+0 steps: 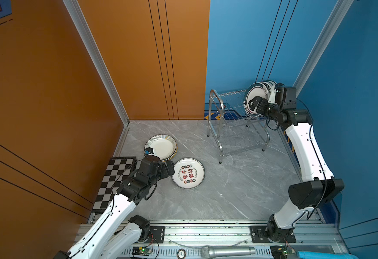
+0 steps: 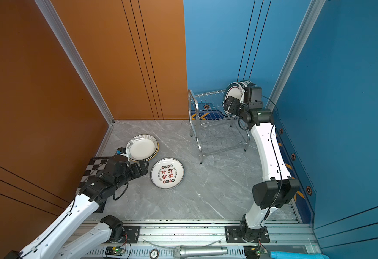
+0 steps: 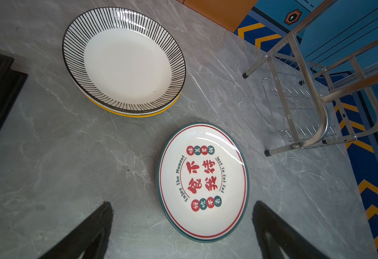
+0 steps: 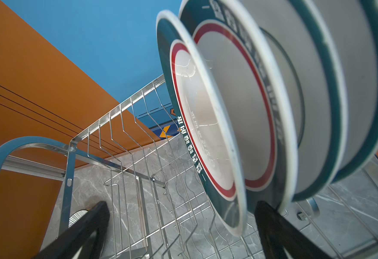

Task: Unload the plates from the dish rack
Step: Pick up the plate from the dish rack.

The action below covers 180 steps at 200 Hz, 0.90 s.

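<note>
The steel dish rack (image 1: 216, 101) (image 2: 193, 101) stands at the back right. Several plates (image 1: 256, 92) (image 2: 234, 92) stand upright at the right end of its upper tier. My right gripper (image 1: 254, 104) (image 4: 181, 205) is open, and its fingers straddle the lower rim of the nearest dark-banded plate (image 4: 206, 134) without closing on it. On the table lie a striped-rim plate (image 1: 161, 146) (image 3: 125, 62) on a small stack and a plate with red characters (image 1: 188, 173) (image 3: 202, 181). My left gripper (image 1: 170, 170) (image 3: 183, 205) hovers open and empty over the character plate's near edge.
A black-and-white chequered board (image 1: 114, 179) (image 2: 91, 166) lies along the orange left wall under my left arm. Orange and blue walls close in the back and sides. A microphone (image 1: 226, 251) lies on the front rail. The rack's lower tier (image 3: 295, 107) holds nothing.
</note>
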Tool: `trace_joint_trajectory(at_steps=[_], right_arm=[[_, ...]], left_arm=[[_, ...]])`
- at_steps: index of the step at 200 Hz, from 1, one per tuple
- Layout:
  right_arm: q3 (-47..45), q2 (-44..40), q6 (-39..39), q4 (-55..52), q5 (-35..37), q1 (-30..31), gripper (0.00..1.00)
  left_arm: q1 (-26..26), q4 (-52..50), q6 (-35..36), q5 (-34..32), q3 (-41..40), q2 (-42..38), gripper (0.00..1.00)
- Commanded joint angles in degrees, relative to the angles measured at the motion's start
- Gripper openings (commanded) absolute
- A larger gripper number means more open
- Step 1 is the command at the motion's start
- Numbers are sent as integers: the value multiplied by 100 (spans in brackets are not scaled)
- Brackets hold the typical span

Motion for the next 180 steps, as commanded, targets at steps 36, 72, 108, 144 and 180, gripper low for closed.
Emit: trace_joint_trajectory(at_steps=[36, 72, 108, 144, 180], right_arm=[[149, 221, -414, 326, 507, 102, 87], [145, 279, -548, 393, 806, 161, 61], [132, 286, -676, 458, 999, 222, 50], [134, 296, -746, 494, 1061, 230, 41], [107, 303, -799, 529, 1118, 225, 30]], left_arm=[[135, 143, 156, 219, -71, 151, 98], [177, 152, 174, 246, -101, 172, 98], [271, 145, 132, 204, -88, 321, 98], [331, 143, 136, 289, -66, 487, 98], [388, 263, 126, 201, -207, 315, 98]])
